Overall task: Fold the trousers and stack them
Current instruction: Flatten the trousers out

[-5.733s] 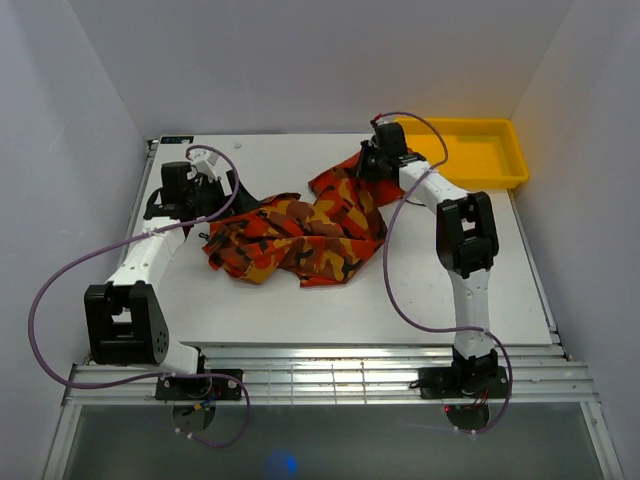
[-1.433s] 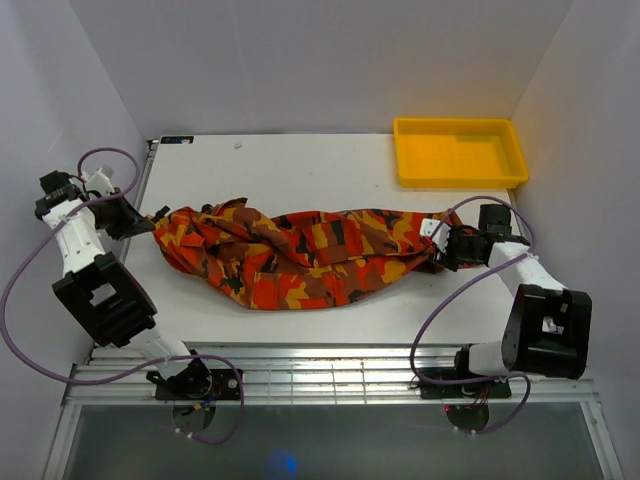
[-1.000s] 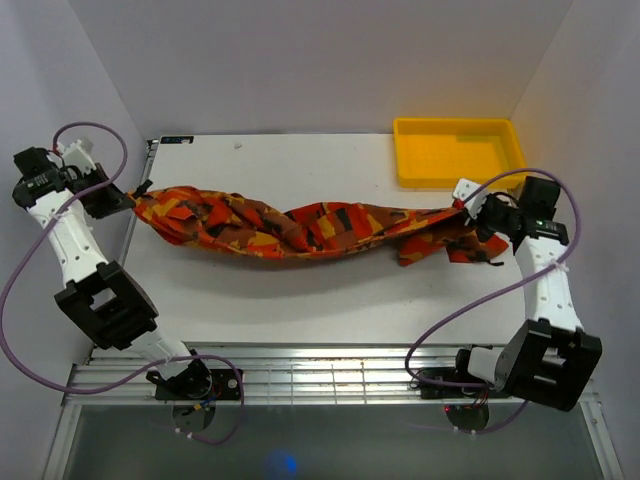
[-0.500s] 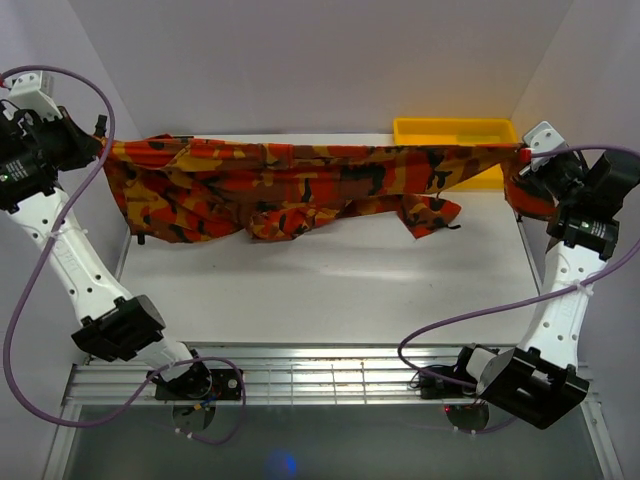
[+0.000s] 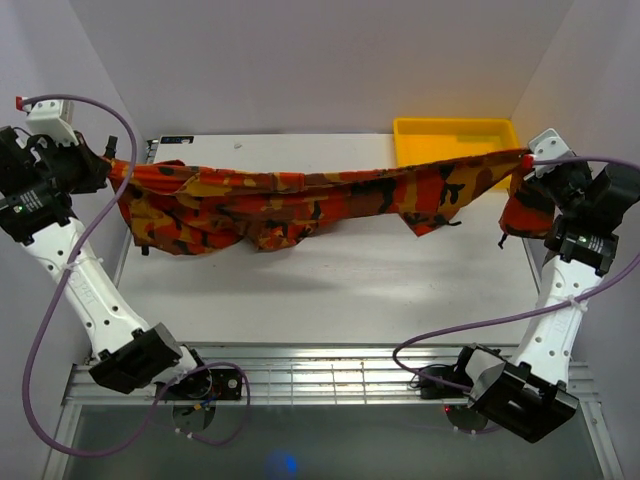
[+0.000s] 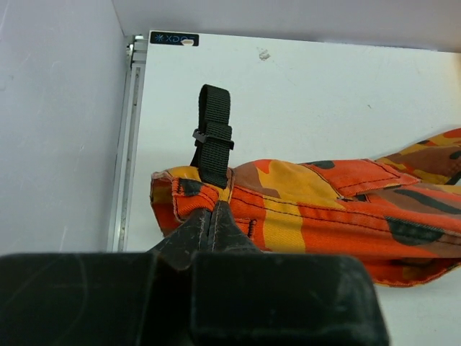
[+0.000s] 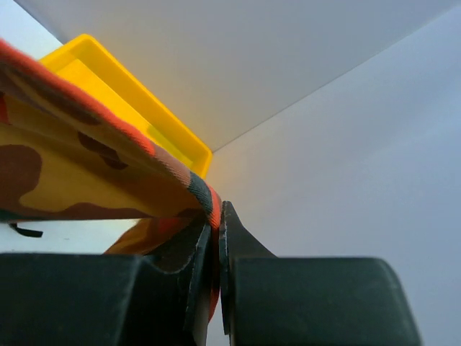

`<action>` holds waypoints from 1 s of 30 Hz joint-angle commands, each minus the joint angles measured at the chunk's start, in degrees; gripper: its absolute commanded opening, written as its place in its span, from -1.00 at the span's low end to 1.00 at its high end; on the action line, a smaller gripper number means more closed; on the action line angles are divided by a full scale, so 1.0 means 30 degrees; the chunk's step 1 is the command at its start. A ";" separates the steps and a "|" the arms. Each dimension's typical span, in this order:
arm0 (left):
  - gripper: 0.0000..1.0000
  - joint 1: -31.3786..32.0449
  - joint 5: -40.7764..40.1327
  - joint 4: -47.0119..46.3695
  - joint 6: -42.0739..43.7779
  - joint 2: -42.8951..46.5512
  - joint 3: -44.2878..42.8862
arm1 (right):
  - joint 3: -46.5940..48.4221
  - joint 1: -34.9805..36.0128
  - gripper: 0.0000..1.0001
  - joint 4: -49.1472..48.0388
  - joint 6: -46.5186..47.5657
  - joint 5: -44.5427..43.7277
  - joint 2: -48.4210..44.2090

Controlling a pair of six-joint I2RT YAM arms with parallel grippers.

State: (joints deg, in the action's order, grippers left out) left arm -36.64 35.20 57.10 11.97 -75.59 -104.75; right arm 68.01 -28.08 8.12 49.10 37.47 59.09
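The trousers (image 5: 300,195), in orange, red, yellow and black camouflage print, hang stretched in the air across the table (image 5: 330,290), sagging in the middle. My left gripper (image 5: 108,168) is shut on their left end, high at the left wall. My right gripper (image 5: 522,163) is shut on their right end, high at the right wall. In the left wrist view the fingertips (image 6: 212,210) pinch an orange seam of the trousers (image 6: 324,205) beside a black webbing strap (image 6: 214,137). In the right wrist view the gripper (image 7: 217,220) clamps a hem of the trousers (image 7: 72,162).
A yellow plastic tray (image 5: 470,132) stands at the back right corner, partly behind the hanging cloth; it also shows as the tray (image 7: 122,94) in the right wrist view. White walls close in on both sides. The table's metal rail (image 6: 122,144) runs along its left edge.
Both arms have lifted the trousers off the table and pulled them out wide. In the last half second the cloth has dropped slightly and sags more in the middle.
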 commanded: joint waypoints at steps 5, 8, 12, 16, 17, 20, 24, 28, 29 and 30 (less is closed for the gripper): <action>-1.00 -0.0442 0.3114 0.3488 0.1574 -0.4326 -0.4920 | 0.1731 -0.0515 -0.85 -0.1069 0.0535 -0.3554 0.2799; -1.00 -0.0413 0.4757 0.6536 0.2191 -0.6930 -0.7559 | 0.3110 -0.0573 -0.85 -0.0569 0.0595 -0.4054 0.4587; -1.00 -0.0442 0.6194 0.7773 0.2165 -0.7762 -0.7128 | 0.2878 -0.0574 -0.84 -0.0130 0.1123 -0.2767 0.4854; -1.00 -0.0413 0.6490 0.7743 0.1929 -0.7995 -0.6452 | 0.2644 -0.0456 -0.85 -0.0010 0.1005 -0.2530 0.5001; -1.00 -0.0442 0.6431 0.7744 0.2045 -0.7909 -0.6219 | 0.2208 -0.0456 -0.85 -0.0069 0.1151 -0.2530 0.4914; -1.00 -0.0442 0.6285 0.7715 0.4032 -0.6303 -0.4026 | 0.0456 -0.0894 -0.84 -0.0158 0.2263 -0.1683 0.3657; -1.00 -0.0850 0.4704 0.6487 0.5325 -0.2585 0.0477 | -0.1952 -0.2240 -0.84 -0.0129 0.3113 0.0337 -0.0112; -1.00 -0.1204 0.3301 0.4381 0.5095 0.1691 0.2685 | -0.4150 -0.3238 -0.85 -0.0041 0.4636 0.2239 -0.3431; -1.00 -0.1204 0.3035 0.4026 0.4455 0.1991 0.2777 | -0.4444 -0.3268 -0.84 0.0104 0.5306 0.2535 -0.3901; -1.00 -0.1204 0.2771 0.3675 0.4014 0.2139 0.2778 | -0.4853 -0.3269 -0.84 0.0396 0.5747 0.2828 -0.4515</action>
State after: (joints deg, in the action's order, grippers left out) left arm -39.68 46.83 75.57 24.05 -74.19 -96.53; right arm 55.29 -36.99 11.90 60.14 42.35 49.80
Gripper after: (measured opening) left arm 0.009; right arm 0.084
